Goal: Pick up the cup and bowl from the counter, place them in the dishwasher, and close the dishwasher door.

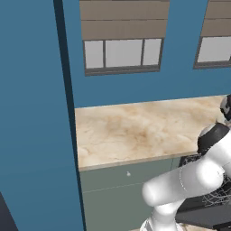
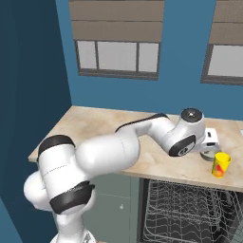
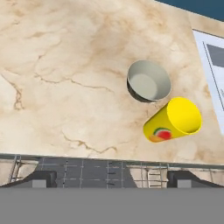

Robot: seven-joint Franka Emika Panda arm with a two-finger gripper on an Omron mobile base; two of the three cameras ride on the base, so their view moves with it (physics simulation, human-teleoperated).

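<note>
Gripper (image 3: 112, 177): jaws spread wide, nothing between them, poised above the near counter edge.

Cup (image 3: 173, 120): bright yellow with a small fruit motif, standing near the counter's front edge, just beside the bowl. Likely light, rigid and smooth; best pinched across the rim wall.

Bowl (image 3: 148, 81): pale grey, shallow, just beyond the cup. Probably stiff and slippery; take by the rim.

Counter (image 3: 65, 78): beige marbled stone.

Dishwasher (image 2: 190, 209): open below the cup, wire rack exposed.

Room: blue walls, blind-shaded window (image 2: 116, 56) at the far side.
</note>
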